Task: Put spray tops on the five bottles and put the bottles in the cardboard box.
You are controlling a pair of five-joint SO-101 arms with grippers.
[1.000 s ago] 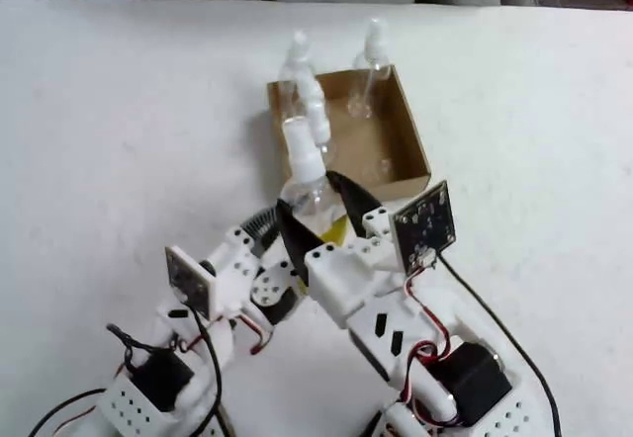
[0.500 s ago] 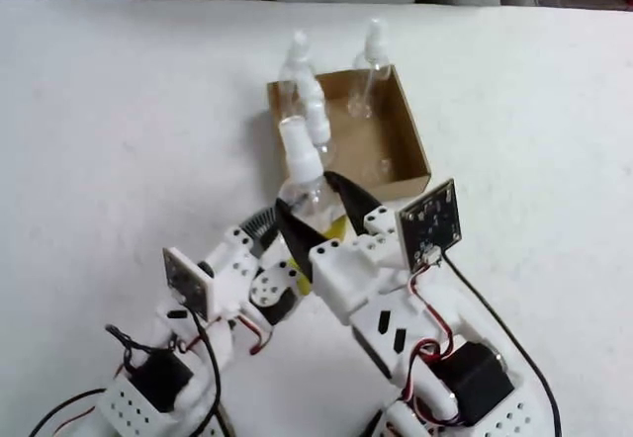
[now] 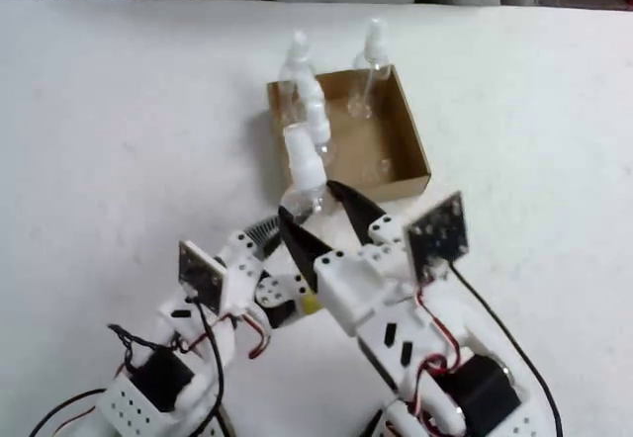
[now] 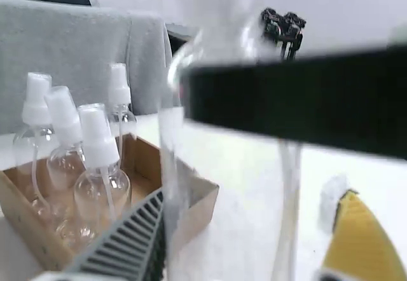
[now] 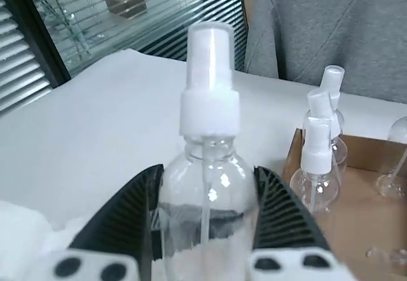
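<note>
High view: right hand (image 3: 307,200) clamped on the capped bottle (image 3: 303,158) at the near-left corner of the cardboard box (image 3: 411,135); arm and bottle have drawn back slightly. Left wrist view: left hand (image 4: 254,230), grip cannot be told. Right wrist view: bottle upright.

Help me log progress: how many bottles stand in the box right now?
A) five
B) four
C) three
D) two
B: four bottles with spray tops stand in the box, while the fifth bottle is held upright in the right pincer.
</note>
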